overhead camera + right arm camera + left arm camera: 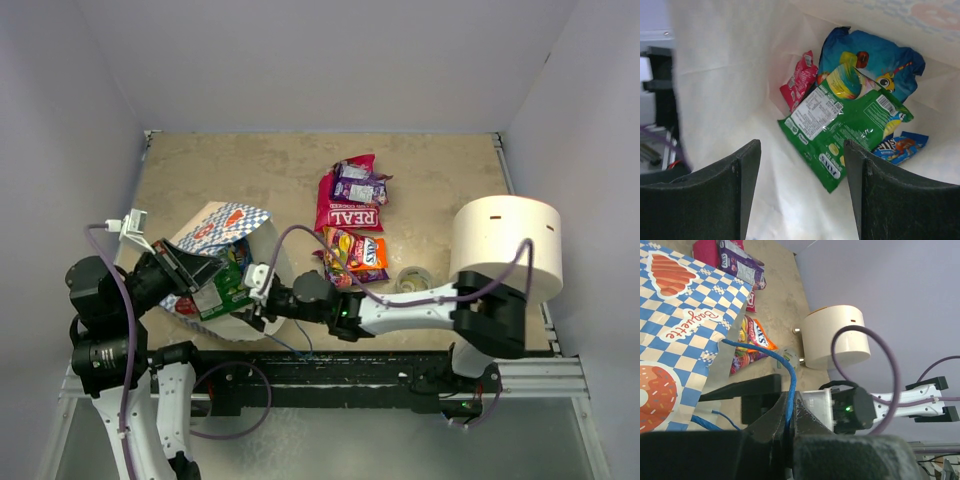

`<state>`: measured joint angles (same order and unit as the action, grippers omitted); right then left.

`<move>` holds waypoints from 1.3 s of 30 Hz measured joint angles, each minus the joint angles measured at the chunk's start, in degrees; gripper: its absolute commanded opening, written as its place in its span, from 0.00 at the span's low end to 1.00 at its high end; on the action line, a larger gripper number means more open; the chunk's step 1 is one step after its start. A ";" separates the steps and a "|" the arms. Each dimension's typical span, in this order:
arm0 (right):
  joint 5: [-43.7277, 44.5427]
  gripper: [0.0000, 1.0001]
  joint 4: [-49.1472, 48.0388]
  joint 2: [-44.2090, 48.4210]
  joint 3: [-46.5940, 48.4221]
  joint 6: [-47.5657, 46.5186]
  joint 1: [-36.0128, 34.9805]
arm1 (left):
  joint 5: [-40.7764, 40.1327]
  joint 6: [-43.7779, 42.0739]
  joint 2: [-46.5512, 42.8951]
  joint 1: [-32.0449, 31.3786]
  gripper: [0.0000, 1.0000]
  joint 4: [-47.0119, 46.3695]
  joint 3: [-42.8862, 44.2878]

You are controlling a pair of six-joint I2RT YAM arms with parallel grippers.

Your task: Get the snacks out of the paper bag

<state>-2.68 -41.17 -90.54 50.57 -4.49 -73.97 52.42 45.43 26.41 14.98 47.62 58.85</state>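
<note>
The checkered paper bag (pixel 222 228) lies on its side at the left, mouth toward the right arm; its outside shows at the left of the left wrist view (pixel 680 335). My left gripper (pixel 788 412) is shut on the bag's blue cord handle (pixel 785 370). My right gripper (pixel 802 165) is open at the bag's mouth, just short of a green packet (pixel 850 130). Inside with it lie a blue packet (pixel 880 55), a small red packet (pixel 799 82) and a small blue-orange one (pixel 900 147). Out on the table lie the red-pink chip bag (pixel 350 208), a purple packet (pixel 358 186) and an orange packet (pixel 357 255).
A big white cylinder roll (pixel 505 245) stands at the right, over the right arm's base. A small clear tape roll (pixel 411 279) lies near the orange packet. Grey walls close in the table on three sides.
</note>
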 measured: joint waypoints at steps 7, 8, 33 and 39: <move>7.23 0.70 -8.07 -14.27 5.75 3.63 -0.57 | -1.11 4.09 -0.76 0.00 0.00 -2.97 0.52; 7.82 0.70 -8.98 -16.00 6.60 4.20 -0.55 | -1.33 4.57 -0.74 0.00 0.00 -3.37 0.83; 23.19 1.00 -4.07 -33.14 23.76 15.78 2.86 | -2.78 9.07 -3.80 0.00 0.00 -7.37 -0.63; 21.64 0.83 -0.92 -35.47 26.25 20.87 5.81 | -4.48 9.05 -4.26 0.00 0.00 -7.67 -1.05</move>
<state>18.96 -42.09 -126.02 76.82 16.38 -68.16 47.94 54.48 22.15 14.98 39.94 57.80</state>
